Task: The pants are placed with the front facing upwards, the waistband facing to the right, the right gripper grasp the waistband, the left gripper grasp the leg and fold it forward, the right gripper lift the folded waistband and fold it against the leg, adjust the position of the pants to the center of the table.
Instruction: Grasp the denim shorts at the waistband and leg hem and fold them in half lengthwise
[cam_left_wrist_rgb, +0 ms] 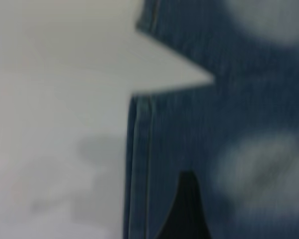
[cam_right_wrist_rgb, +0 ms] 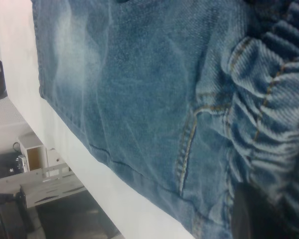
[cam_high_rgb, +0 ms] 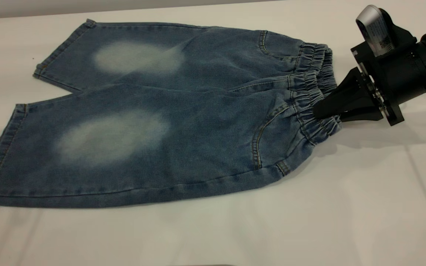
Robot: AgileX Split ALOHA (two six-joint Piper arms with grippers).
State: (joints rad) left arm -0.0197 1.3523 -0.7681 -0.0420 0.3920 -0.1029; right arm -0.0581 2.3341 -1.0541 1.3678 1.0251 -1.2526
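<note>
Denim pants [cam_high_rgb: 168,122] lie flat and front-up on the table [cam_high_rgb: 346,207], spread across its left and middle, with both legs running toward the left edge and the waistband [cam_high_rgb: 314,92] turned toward the right edge. Each leg shows a pale faded oval; the near leg [cam_high_rgb: 98,147] reaches past the exterior view's left border, so its cuff corner is cut off.

The right gripper [cam_high_rgb: 318,110] comes in low from the right side of the table, its wedge fingers drawn close together and pinching the ruched waistband near its middle, where the cloth bunches around the tips. In the right wrist view the gathered band [cam_right_wrist_rgb: 269,114] fills one side, and a dark mass at the corner is too close to make out.

The left gripper [cam_left_wrist_rgb: 187,209] cannot be seen in the exterior view. Its own wrist view, badly blurred, shows only one dark tapered finger over a leg just inside the hemmed cuff [cam_left_wrist_rgb: 139,164]; whether its jaws are wide or closed cannot be told.
</note>
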